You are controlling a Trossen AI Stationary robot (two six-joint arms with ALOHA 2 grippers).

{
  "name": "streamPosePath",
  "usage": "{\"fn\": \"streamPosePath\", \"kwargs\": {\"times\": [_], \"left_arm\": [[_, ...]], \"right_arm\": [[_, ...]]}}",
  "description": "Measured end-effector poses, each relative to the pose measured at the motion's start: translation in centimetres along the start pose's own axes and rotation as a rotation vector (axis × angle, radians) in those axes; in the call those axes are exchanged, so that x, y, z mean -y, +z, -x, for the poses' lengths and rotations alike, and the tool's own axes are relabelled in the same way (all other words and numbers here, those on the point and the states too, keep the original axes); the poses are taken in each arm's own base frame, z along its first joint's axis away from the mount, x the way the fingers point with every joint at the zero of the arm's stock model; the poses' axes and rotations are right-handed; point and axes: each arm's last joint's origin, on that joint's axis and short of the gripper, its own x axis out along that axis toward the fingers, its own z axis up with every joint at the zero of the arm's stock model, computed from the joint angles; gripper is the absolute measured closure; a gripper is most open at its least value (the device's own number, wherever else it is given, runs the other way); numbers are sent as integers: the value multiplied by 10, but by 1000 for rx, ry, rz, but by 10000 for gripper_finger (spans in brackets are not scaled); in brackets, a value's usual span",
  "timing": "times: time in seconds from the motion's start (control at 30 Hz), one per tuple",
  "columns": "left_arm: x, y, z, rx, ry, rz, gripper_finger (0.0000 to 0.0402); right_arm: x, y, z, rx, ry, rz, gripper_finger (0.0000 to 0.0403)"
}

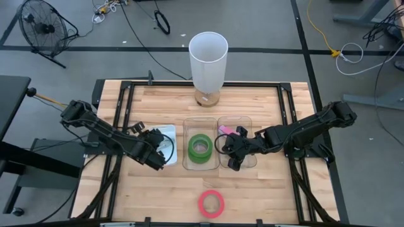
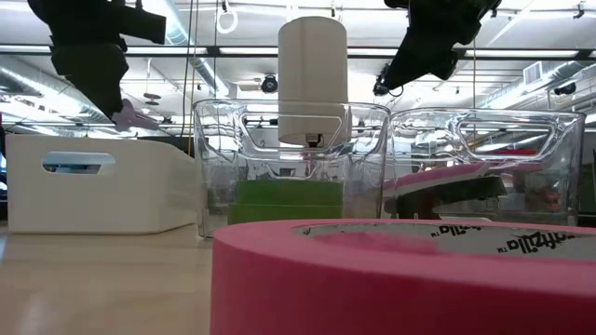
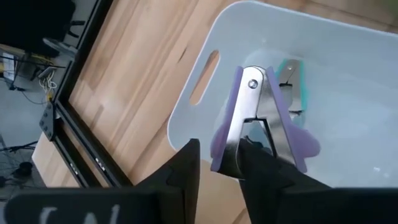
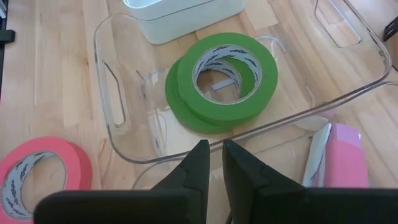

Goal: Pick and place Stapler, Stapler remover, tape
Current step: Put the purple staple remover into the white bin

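Note:
My left gripper [image 1: 156, 156] is shut on a purple staple remover [image 3: 252, 124] above the white bin [image 1: 169, 140]. A teal staple remover [image 3: 291, 87] lies in that bin. Two green tape rolls [image 1: 201, 148] lie stacked flat in the middle clear bin [image 1: 187, 165]. The red-pink tape roll [image 1: 211, 203] lies flat on the table near the front edge. A pink stapler [image 4: 345, 163] lies in the right clear bin [image 1: 247, 120]. My right gripper [image 1: 231, 152] hovers over that bin, shut and empty [image 4: 216, 163]. My left gripper pinches only one arm of the staple remover between its two fingers, at the end away from the metal hinge [image 3: 252, 83]. The hinge end points away from the gripper. The remover hangs below the fingers [image 2: 130, 116], clear of the white bin.
A tall white cylinder [image 1: 208, 57] stands on a wooden base at the table's far edge, behind the bins. The three bins sit side by side mid-table. Bare wood lies to the left, to the right and along the front, around the red-pink roll.

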Motion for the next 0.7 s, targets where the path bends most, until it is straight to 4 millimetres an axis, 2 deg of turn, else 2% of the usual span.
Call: {"fn": "streamPosePath", "kwargs": {"times": [0.43,0.7], "left_arm": [[0,0,0,3,-2,-6,217],[3,2,0,23,-25,-3,203]], "right_arm": [[0,0,0,0,0,0,355],[0,0,0,1,0,0,355]]}}
